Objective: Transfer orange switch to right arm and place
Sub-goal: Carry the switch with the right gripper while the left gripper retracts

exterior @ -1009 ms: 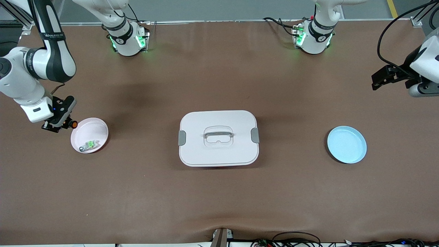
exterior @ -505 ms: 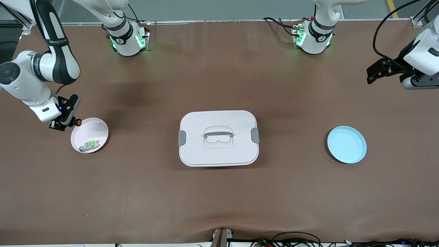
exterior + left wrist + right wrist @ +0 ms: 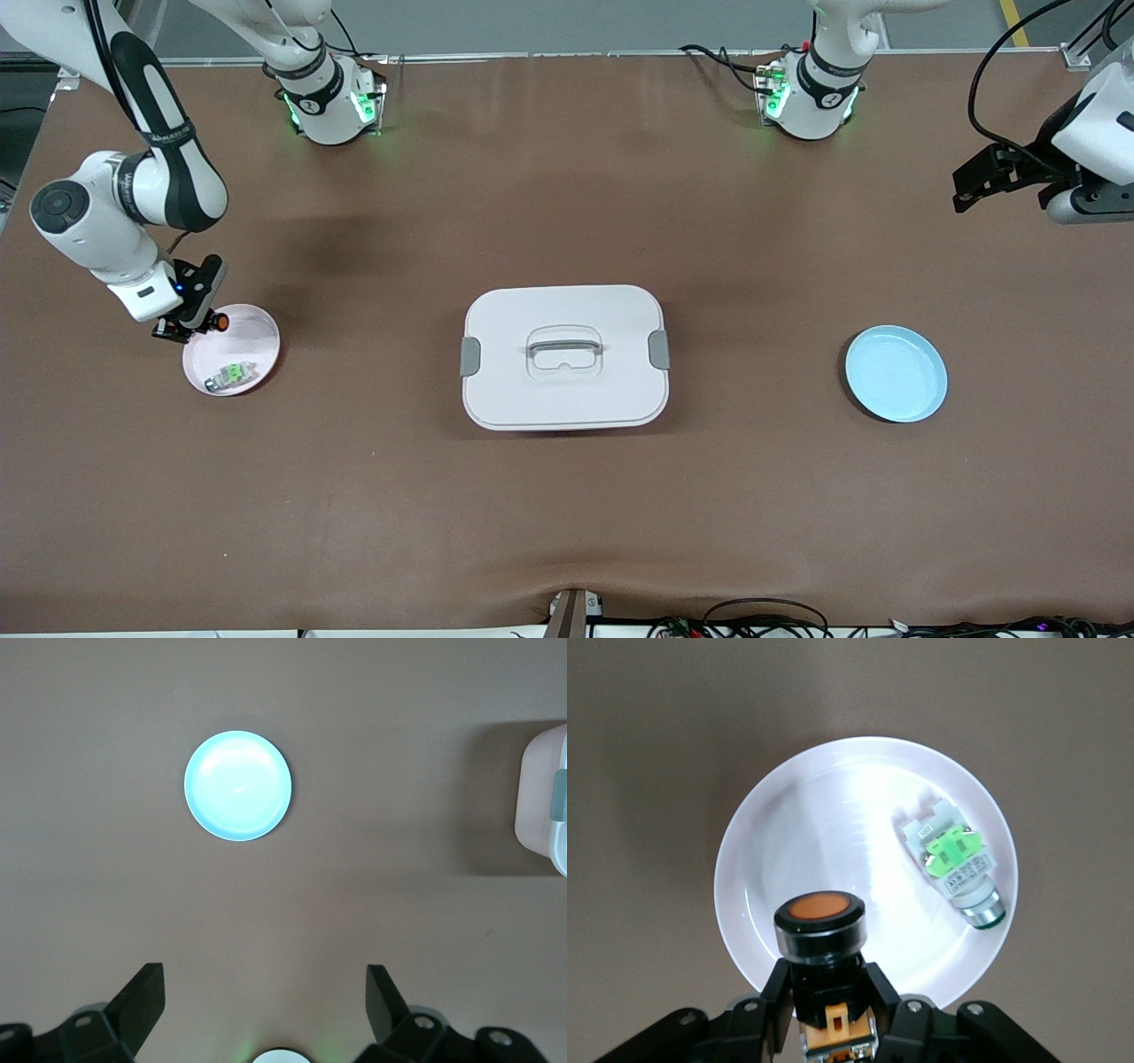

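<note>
Two arms are busy at very different rates. The right gripper (image 3: 188, 326) hangs over the rim of the pink plate (image 3: 257, 332), at about ten o'clock on the plate's edge, with its fingers closed tight on the orange switch (image 3: 819, 926), whose orange face points toward the plate's middle. Lying in the plate already, toward five o'clock, is a grey-and-clear part with a green mark (image 3: 954, 859).

The left gripper (image 3: 266, 1010) waits high over the table toward the left arm's end, fingers spread wide and holding nothing, with the blue plate (image 3: 237, 785) below it. A white lidded box (image 3: 564, 356) sits mid-table between the plates.

That switch looks light, rigid and smooth-sided, I'd say; pinching its black barrel below the cap seems the sound hold, though a round body could roll once released.
</note>
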Tool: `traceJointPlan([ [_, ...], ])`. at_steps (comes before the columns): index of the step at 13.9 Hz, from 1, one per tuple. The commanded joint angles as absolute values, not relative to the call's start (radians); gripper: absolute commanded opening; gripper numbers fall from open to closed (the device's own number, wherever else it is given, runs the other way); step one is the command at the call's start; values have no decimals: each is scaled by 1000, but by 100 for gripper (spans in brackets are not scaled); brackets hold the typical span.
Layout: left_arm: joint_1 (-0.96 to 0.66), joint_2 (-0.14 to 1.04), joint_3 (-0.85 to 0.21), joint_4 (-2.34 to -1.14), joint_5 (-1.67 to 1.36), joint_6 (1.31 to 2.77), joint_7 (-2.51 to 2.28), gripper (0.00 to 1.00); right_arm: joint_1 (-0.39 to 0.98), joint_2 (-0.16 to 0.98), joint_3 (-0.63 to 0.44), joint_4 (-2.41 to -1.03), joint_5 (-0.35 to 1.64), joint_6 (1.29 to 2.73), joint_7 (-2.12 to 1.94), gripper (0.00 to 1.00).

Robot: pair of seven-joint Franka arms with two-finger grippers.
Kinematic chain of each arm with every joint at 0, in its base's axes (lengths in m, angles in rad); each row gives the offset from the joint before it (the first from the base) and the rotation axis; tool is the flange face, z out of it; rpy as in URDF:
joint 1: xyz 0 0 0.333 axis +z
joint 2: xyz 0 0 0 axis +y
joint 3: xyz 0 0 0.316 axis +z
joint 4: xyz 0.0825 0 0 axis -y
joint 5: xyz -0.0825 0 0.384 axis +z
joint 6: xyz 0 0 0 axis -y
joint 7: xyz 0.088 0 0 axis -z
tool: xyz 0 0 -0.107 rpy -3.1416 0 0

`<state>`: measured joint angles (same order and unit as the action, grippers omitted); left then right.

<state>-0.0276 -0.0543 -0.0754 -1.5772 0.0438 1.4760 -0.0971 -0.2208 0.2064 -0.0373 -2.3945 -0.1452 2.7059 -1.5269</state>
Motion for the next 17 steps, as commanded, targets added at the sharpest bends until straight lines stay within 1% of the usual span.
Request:
traceJointPlan([
  [1, -28, -78, -74, -1592, 11, 1477, -74, 100, -244, 232, -23, -2402, -167, 2749, -1540, 6],
  [6, -26, -77, -71, -1592, 11, 1471, -72, 100, -255, 273, -23, -2434, -167, 2806, -1540, 6],
  [8, -28, -74, -71, -1592, 11, 1471, -72, 100, -255, 284, -23, -2434, -167, 2821, -1540, 8],
  [15, -26, -71, -71, -1592, 11, 1473, -72, 100, -267, 299, -23, -2439, -167, 2839, -1539, 26],
  [17, -26, -72, -69, -1591, 12, 1473, -72, 100, -267, 301, -23, -2441, -167, 2839, -1539, 30],
])
